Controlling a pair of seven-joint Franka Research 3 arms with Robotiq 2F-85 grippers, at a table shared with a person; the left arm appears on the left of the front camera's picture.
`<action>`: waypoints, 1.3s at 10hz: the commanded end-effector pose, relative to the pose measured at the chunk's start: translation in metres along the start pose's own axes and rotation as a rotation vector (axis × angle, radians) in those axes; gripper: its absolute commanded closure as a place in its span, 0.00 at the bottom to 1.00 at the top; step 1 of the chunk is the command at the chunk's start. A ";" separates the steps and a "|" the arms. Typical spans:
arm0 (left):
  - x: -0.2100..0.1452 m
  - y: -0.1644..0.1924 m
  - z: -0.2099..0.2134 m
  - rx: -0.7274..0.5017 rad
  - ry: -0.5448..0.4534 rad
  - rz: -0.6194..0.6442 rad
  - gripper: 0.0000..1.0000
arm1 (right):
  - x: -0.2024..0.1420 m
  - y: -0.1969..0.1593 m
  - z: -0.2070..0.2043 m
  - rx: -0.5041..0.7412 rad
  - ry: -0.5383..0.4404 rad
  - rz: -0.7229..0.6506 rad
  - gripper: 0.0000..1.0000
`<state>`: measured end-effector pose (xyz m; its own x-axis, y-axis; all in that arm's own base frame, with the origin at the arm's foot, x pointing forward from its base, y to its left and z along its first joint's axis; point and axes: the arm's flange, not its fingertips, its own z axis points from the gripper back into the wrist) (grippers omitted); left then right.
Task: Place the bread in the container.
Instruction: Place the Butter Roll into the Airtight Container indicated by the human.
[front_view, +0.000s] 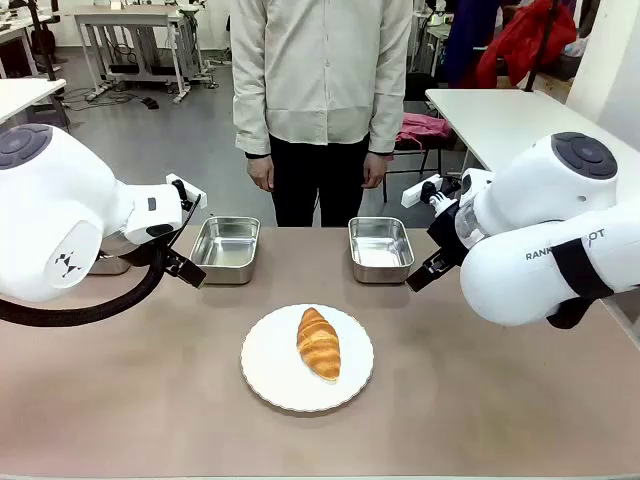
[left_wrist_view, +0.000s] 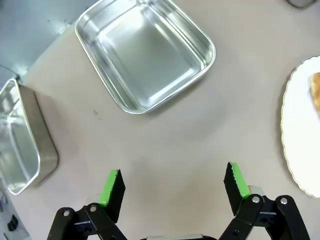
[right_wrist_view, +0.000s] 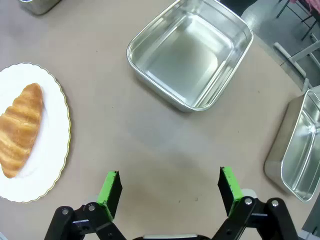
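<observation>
Lying on a round white plate (front_view: 268, 385) at the middle of the brown table (front_view: 120, 400), the croissant (front_view: 319, 343) points one tapered end toward the person (front_view: 320, 80) standing at the far edge. Beyond the plate and apart from it sit two empty steel pans, the left pan (front_view: 226, 248) and the right pan (front_view: 380, 248). The left gripper (left_wrist_view: 174, 172) hovers over bare tabletop near the left pan, jaws spread wide and holding nothing. The right gripper (right_wrist_view: 169, 174), equally wide and empty, hovers near the right pan.
</observation>
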<state>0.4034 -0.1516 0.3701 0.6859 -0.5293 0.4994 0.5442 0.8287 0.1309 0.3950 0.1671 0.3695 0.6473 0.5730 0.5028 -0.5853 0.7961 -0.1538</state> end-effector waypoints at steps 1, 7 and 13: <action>0.000 0.000 0.000 0.000 0.000 0.000 0.00 | 0.000 0.000 0.000 0.000 0.000 0.000 0.00; 0.000 0.000 0.000 0.000 0.000 0.000 0.00 | 0.000 0.000 0.000 0.000 0.000 0.000 0.00; 0.013 0.037 0.039 -0.105 -0.029 0.016 0.00 | 0.026 -0.032 0.033 0.045 -0.037 0.003 0.00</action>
<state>0.4053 -0.1479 0.3890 0.6840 -0.5130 0.5186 0.5547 0.8275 0.0870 0.4035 0.1650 0.3879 0.6431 0.5614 0.5208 -0.5800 0.8011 -0.1474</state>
